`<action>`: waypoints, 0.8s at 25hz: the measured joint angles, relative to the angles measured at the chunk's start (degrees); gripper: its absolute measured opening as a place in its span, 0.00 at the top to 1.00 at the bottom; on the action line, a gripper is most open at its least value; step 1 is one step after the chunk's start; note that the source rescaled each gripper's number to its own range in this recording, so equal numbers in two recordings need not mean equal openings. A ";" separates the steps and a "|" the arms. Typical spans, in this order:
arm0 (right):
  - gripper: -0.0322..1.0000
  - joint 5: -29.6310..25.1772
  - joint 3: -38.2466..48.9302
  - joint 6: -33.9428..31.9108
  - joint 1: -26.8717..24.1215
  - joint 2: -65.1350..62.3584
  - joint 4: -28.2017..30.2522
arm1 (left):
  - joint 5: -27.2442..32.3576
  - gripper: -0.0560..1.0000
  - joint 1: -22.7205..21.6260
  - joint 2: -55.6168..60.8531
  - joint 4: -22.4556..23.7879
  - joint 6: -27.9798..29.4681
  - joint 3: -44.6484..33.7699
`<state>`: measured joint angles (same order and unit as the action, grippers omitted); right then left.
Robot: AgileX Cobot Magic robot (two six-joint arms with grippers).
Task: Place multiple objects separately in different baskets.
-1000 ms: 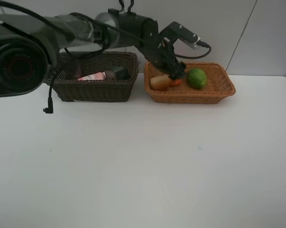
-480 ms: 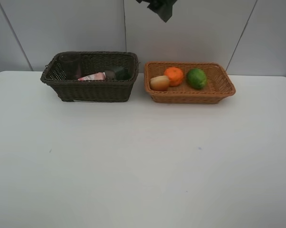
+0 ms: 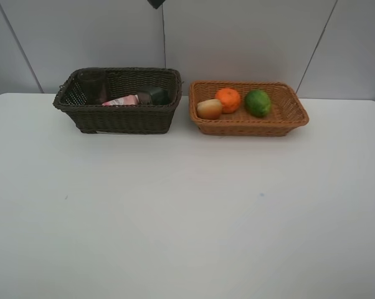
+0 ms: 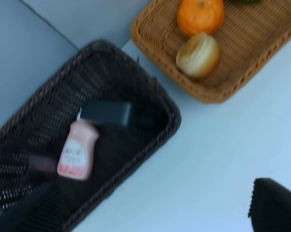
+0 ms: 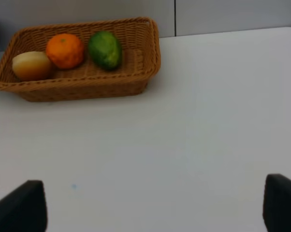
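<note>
Exterior high: dark basket (image 3: 117, 118) far left on desk (image 3: 187, 218), light basket (image 3: 281, 118) just right of it. Bun (image 3: 209, 108), orange (image 3: 228, 99), green fruit (image 3: 258, 103) in row in light basket: foods grouped. Pink bottle (image 3: 121, 100) lying, dark bottle (image 3: 155, 95), cup (image 3: 93, 85) in dark basket: containers grouped. Sorting looks done.

Left wrist: left claw (image 4: 150, 210) above dark basket, fingers wide apart, nothing between.

Right wrist: right claw (image 5: 155, 203) over bare desk, spread wide, empty.
</note>
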<state>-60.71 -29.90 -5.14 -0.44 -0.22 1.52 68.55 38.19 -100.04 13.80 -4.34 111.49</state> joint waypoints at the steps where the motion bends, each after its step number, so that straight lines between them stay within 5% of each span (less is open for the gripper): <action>1: 0.04 0.00 0.00 0.00 0.00 0.00 0.00 | 0.01 0.00 0.00 1.95 0.06 0.41 -2.67; 9: 0.04 0.00 0.00 0.05 0.00 0.00 0.00 | -0.83 0.00 -2.08 20.46 0.00 5.32 -27.38; 20: 0.04 0.00 0.00 0.05 0.00 0.00 0.00 | -4.49 0.00 -14.44 47.91 -3.32 9.26 -55.40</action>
<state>-60.71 -29.90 -5.09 -0.44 -0.22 1.52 64.07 23.75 -52.12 10.47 4.92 56.10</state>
